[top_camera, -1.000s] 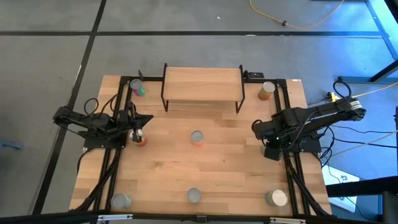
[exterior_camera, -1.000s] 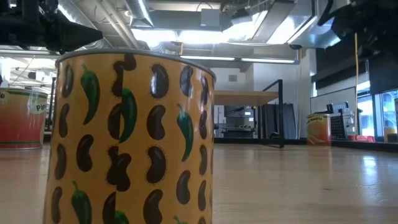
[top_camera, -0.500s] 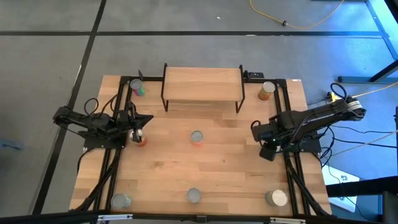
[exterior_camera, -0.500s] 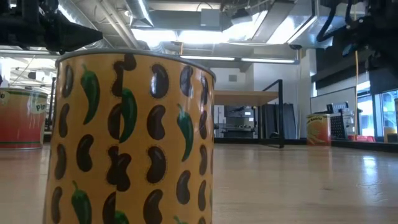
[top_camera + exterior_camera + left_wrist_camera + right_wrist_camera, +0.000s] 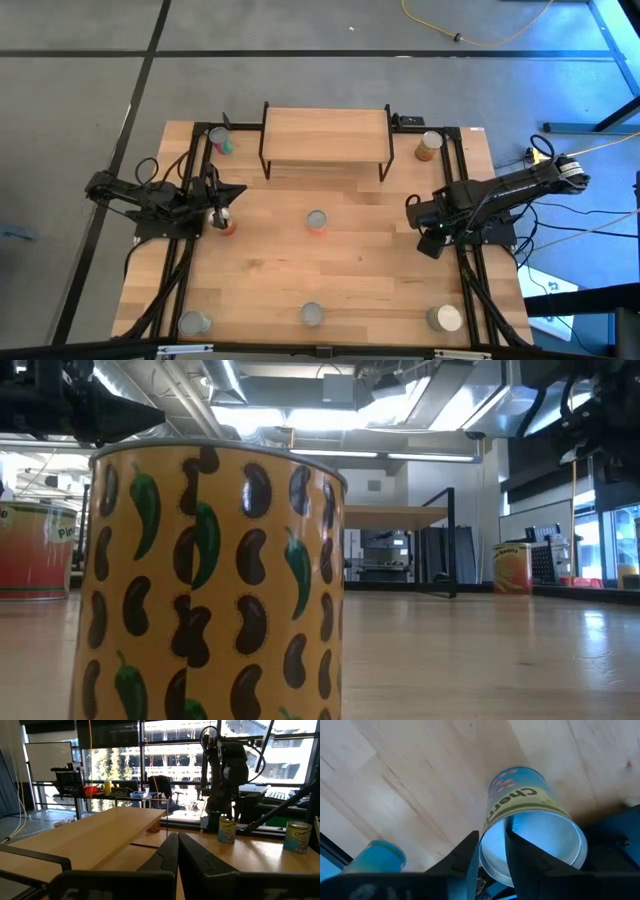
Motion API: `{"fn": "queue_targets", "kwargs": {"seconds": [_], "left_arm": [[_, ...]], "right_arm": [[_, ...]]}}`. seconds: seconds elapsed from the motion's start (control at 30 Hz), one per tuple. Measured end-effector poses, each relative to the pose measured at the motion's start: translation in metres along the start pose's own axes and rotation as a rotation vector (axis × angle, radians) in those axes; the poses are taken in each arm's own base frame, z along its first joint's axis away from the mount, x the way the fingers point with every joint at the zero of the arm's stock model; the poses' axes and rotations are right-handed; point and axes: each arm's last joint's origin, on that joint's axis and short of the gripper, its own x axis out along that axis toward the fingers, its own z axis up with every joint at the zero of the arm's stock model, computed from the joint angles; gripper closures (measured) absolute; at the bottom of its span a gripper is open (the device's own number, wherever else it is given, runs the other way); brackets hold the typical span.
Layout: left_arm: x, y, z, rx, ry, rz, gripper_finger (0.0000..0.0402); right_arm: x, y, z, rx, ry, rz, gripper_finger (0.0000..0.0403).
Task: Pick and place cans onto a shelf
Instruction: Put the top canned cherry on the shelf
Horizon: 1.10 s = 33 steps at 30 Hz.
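Right tool (image 5: 428, 240): fingers spread, empty, hung over the counter's (image 5: 350, 270) right side; a blue-labelled can (image 5: 532, 835) stands directly beneath it, untouched.
Left tool (image 5: 222, 208): clenched, empty, beside an orange-red can (image 5: 228, 226).
Shelf (image 5: 325, 133): at the counter's far edge, top bare.
Further cans: centre (image 5: 316, 221), near edge (image 5: 312, 315).

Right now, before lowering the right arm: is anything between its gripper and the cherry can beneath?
Nothing visible does: the open right gripper hangs just over the cherry can, only air between them; left gripper waits aside.
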Motion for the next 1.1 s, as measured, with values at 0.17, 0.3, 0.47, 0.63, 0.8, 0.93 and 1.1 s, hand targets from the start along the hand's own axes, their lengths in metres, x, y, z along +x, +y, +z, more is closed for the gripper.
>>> {"fn": "queue_targets", "kwargs": {"seconds": [0.17,0.3,0.47,0.63,0.8,0.93,1.1], "left_arm": [[0.0,0.0,0.0,0.0,0.0,0.0,0.0401],[0.0,0.0,0.0,0.0,0.0,0.0,0.0401],[0.0,0.0,0.0,0.0,0.0,0.0,0.0401],[0.0,0.0,0.0,0.0,0.0,0.0,0.0401],[0.0,0.0,0.0,0.0,-0.001,0.0,0.0401],[0.0,0.0,0.0,0.0,0.0,0.0,0.0401],[0.0,0.0,0.0,0.0,0.0,0.0,0.0401]], "right_arm": [[0.0,0.0,0.001,0.042,-0.022,-0.019,0.0305],[0.001,0.0,0.001,0.047,-0.03,-0.023,0.0318],[0.001,0.0,0.003,0.046,-0.054,-0.027,0.0361],[0.002,0.0,0.004,0.045,-0.083,-0.042,0.0396],[0.001,0.0,0.005,0.066,-0.11,-0.06,0.0399],[-0.001,0.001,0.006,0.07,-0.123,-0.062,0.04],[-0.011,0.005,0.01,0.071,-0.175,-0.059,0.0401]]}}
